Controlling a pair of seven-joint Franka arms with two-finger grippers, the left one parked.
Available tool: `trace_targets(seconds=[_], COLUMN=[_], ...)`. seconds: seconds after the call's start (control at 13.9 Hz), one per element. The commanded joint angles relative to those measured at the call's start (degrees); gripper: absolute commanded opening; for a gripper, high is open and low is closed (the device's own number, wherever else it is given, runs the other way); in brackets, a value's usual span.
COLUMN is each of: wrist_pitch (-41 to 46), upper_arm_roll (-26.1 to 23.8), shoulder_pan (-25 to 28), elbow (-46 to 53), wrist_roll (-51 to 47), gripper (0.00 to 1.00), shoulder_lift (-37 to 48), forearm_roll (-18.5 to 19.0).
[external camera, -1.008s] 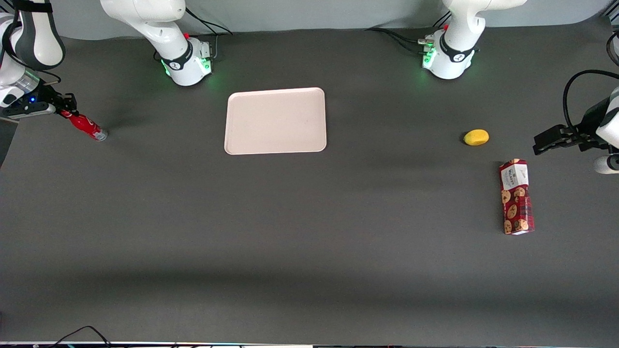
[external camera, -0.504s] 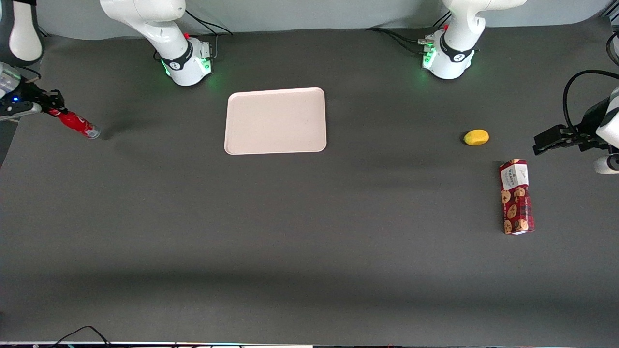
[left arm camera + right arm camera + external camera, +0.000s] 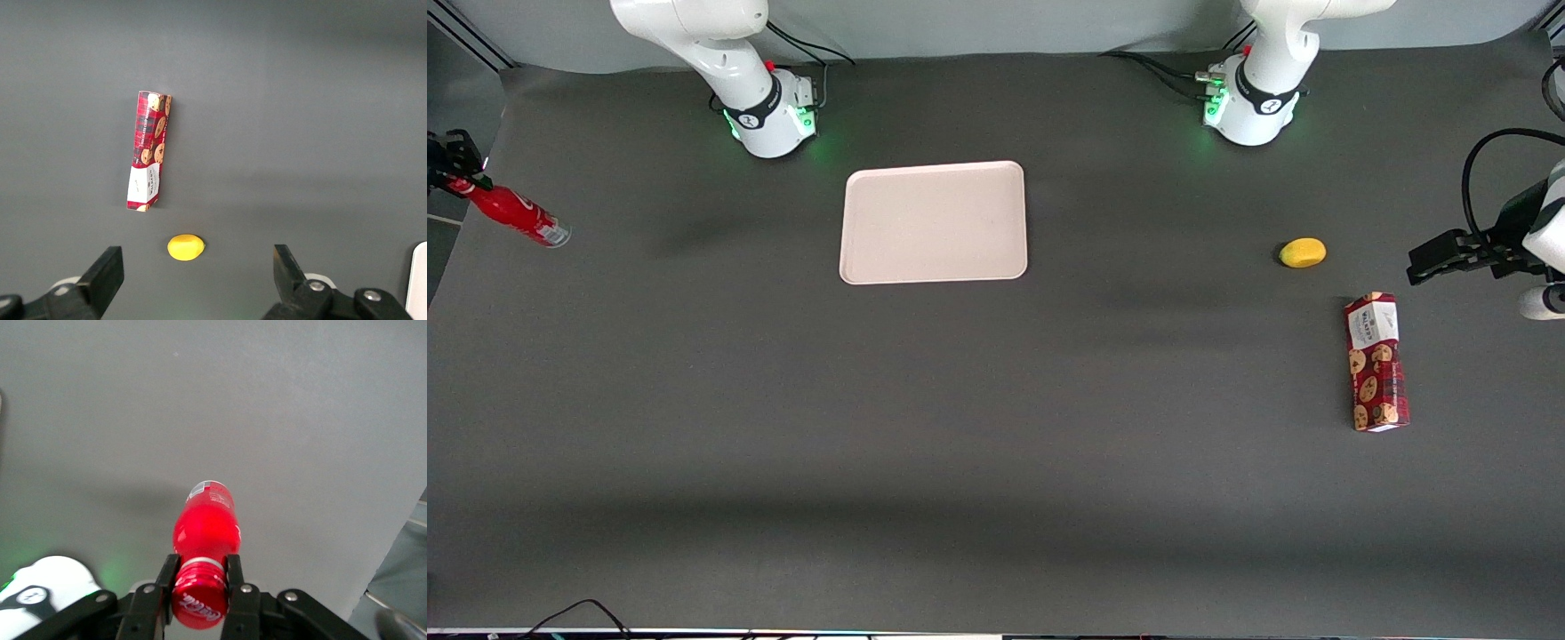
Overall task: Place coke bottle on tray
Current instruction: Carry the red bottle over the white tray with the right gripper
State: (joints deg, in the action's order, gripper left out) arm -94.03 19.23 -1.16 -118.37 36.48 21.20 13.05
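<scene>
- At the working arm's end of the surface [image 3: 783, 400], the coke bottle [image 3: 514, 213] is hanging clear in the air, because I am gripping its neck under the cap.
- My end effector [image 3: 200, 577] is clamping both fingers on that neck, the silvery base pointing down and away.
- The tray [image 3: 933, 222] is lying well apart, toward the middle, waiting.

The dark grey surface [image 3: 996, 427] carries a pale pink tray [image 3: 933, 222] near its edge by the arm bases. Toward the parked arm's end lie a yellow lemon-like fruit [image 3: 1303, 252] and, nearer the front camera, a red cookie box [image 3: 1376, 361]. The claw [image 3: 454, 178] holds the coke bottle [image 3: 516, 214] above the working arm's edge.
</scene>
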Motion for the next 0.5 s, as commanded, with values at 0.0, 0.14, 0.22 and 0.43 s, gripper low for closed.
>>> trace_targets(seconds=[0.0,0.14,0.22,0.43], wrist_pitch=[8.7,12.5,12.9,11.3], upper_arm_roll=[-8.8,-15.5,-18.9,-29.1], shoulder_pan=[-0.2,-0.2,-0.2,-0.2], elbow=[6.6,8.8,8.7,8.2], wrist_roll=[-8.8,-17.8,-22.6,-37.7], gripper=[0.0,0.0,0.0,0.0], shoulder_lift=[-0.2,0.1,0.4,-0.3], forearm_roll=[-4.6,-8.7,-10.8,-17.7])
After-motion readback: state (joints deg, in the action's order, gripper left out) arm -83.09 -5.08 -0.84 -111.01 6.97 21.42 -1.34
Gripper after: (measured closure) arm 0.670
